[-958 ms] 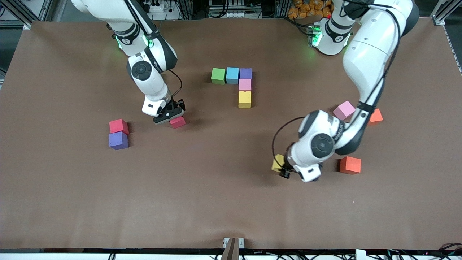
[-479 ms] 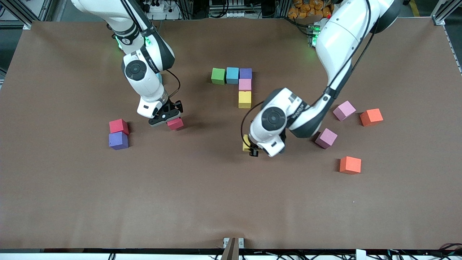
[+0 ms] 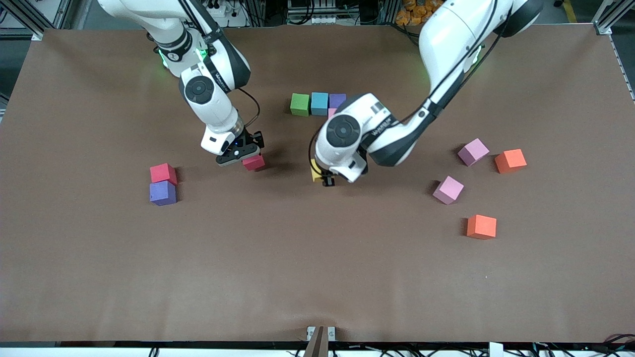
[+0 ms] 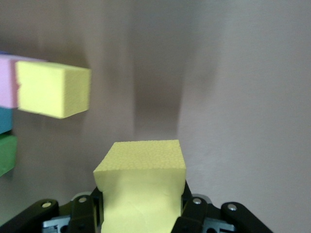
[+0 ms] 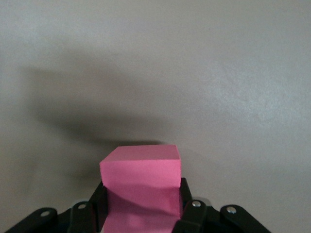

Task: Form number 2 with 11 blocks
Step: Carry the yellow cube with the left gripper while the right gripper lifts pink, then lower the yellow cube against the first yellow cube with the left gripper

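Green, blue and purple blocks form a row, with a pink block under the purple end, mostly covered by the left arm. The left wrist view shows a yellow block set against that pink block. My left gripper is shut on another yellow block, held well above the table beside that column. My right gripper is shut on a red block, seen pink-red in its wrist view, low over bare table toward the right arm's end.
Loose blocks lie on the brown table: a red one touching a purple one toward the right arm's end. Two pink and two orange lie toward the left arm's end.
The left arm has carried its yellow block from near the orange and pink blocks to beside the column. The right gripper has drifted a little toward the middle with the red block.
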